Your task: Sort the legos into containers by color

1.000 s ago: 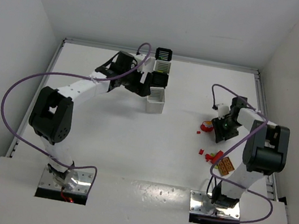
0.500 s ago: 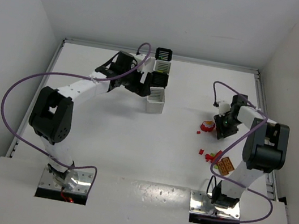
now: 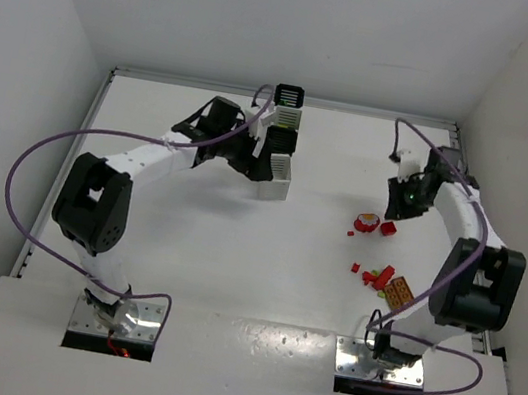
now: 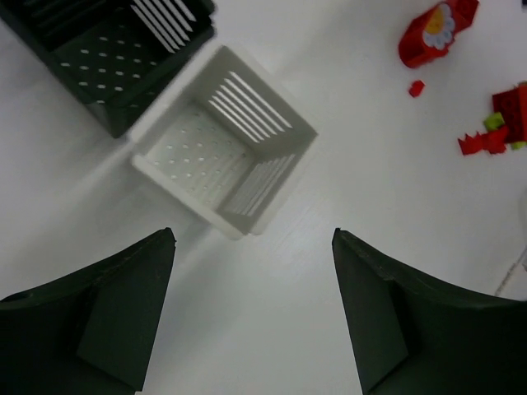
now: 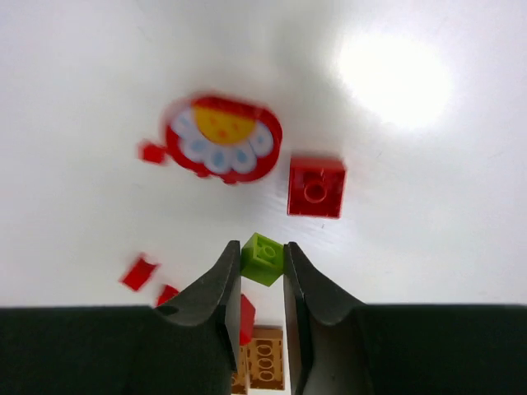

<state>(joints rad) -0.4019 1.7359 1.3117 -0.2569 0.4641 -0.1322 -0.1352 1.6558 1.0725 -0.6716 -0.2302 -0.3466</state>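
Observation:
My right gripper (image 5: 262,247) is shut on a small green lego (image 5: 263,258) and holds it above the table; in the top view it (image 3: 400,202) hangs just behind the loose legos. Below it lie a red square brick (image 5: 316,188), a round red piece with a yellow-and-white face (image 5: 222,148), small red bits (image 5: 138,271) and an orange plate (image 5: 265,366). My left gripper (image 4: 254,234) is open and empty, just short of the nearest white container (image 4: 222,152), with a black container (image 4: 107,58) behind it. The four containers (image 3: 282,140) stand in a row.
More red and green legos (image 4: 494,132) lie to the right, also shown in the top view (image 3: 384,279). The right wall and table edge (image 3: 460,180) are close to my right arm. Purple cables loop off both arms.
My right gripper has risen and moved back from the lego pile, carrying the green lego. My left gripper has shifted slightly right beside the containers.

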